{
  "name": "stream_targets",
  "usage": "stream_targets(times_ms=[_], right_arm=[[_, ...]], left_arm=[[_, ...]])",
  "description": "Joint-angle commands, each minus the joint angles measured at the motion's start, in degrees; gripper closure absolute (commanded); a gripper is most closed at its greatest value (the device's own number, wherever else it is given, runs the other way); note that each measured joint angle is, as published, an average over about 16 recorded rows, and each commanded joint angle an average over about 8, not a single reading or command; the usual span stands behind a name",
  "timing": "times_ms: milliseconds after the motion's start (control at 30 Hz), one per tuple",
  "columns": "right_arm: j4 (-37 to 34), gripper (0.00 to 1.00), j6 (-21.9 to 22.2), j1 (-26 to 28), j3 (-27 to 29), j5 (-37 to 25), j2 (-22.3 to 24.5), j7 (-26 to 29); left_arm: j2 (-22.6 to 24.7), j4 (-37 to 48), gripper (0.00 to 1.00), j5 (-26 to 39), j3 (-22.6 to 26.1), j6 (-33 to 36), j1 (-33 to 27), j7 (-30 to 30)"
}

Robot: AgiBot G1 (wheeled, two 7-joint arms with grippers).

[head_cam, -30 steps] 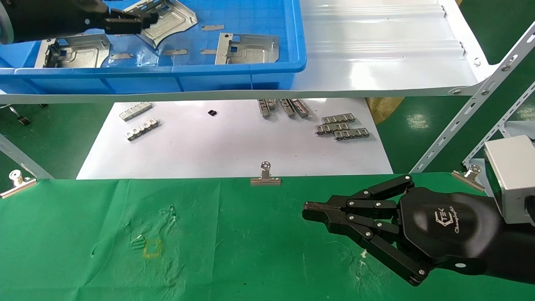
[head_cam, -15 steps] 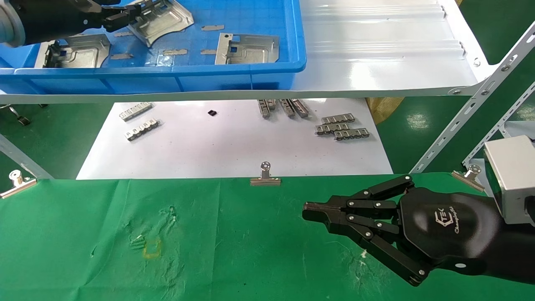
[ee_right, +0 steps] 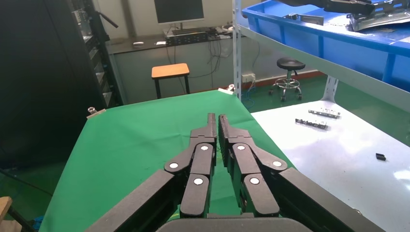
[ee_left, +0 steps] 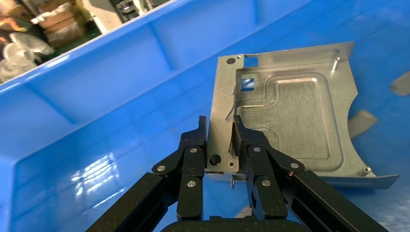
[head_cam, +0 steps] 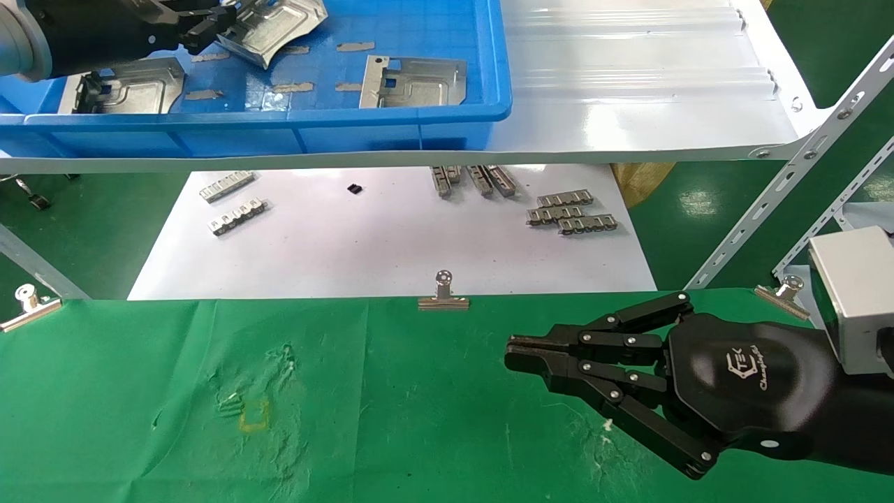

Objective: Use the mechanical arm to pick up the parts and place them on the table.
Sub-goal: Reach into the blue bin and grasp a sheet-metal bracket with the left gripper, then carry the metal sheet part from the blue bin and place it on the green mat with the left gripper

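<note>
My left gripper point(head_cam: 216, 24) is over the blue bin point(head_cam: 391, 115) on the shelf, shut on the edge of a silver stamped plate point(head_cam: 276, 28) and holding it tilted above the bin floor. The left wrist view shows its jaws point(ee_left: 220, 130) clamped on the plate point(ee_left: 290, 116) near a corner hole. Two more plates lie in the bin, one at the left point(head_cam: 136, 87), one at the right point(head_cam: 415, 82). My right gripper point(head_cam: 513, 353) is shut and empty, well above the green cloth table point(head_cam: 391, 419); it also shows in the right wrist view point(ee_right: 217, 118).
Small notched metal strips point(head_cam: 573, 213) lie on the white sheet point(head_cam: 391, 251) beyond the table. Binder clips point(head_cam: 443, 297) pin the cloth's far edge. The glossy white shelf point(head_cam: 628, 91) and its slanted metal struts point(head_cam: 789, 175) stand at the right. A yellow square mark point(head_cam: 253, 416) is on the cloth.
My left gripper has closed on the held plate in the bin. The right arm has not moved.
</note>
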Motion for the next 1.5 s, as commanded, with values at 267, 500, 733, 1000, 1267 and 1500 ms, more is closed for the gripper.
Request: stream_targets(times_ms=[267, 500, 733, 1000, 1267, 1500], right_arm=[[0.00, 0.00, 0.00, 0.00, 0.00, 0.00, 0.00, 0.00], [0.00, 0.00, 0.00, 0.00, 0.00, 0.00, 0.00, 0.00], [0.00, 0.00, 0.00, 0.00, 0.00, 0.00, 0.00, 0.00], [0.00, 0.00, 0.00, 0.00, 0.00, 0.00, 0.00, 0.00], [0.00, 0.00, 0.00, 0.00, 0.00, 0.00, 0.00, 0.00], [0.00, 0.00, 0.00, 0.00, 0.00, 0.00, 0.00, 0.00]], left_arm=[[-3.46, -2.90, 1.00, -3.27, -2.09, 14.84, -1.23, 1.24], [-6.66, -6.68, 1.00, -4.90, -2.33, 36.56, -0.69, 4.31], [-9.99, -15.34, 1.00, -5.00, 1.39, 41.80, 2.20, 7.76], [-16.20, -25.59, 1.00, -5.72, 9.23, 41.12, 8.30, 14.38], [-15.43, -20.04, 1.00, 0.59, 15.47, 36.88, 12.53, 26.48], [-13.26, -12.19, 1.00, 2.42, 16.66, 34.97, 15.11, 32.34]])
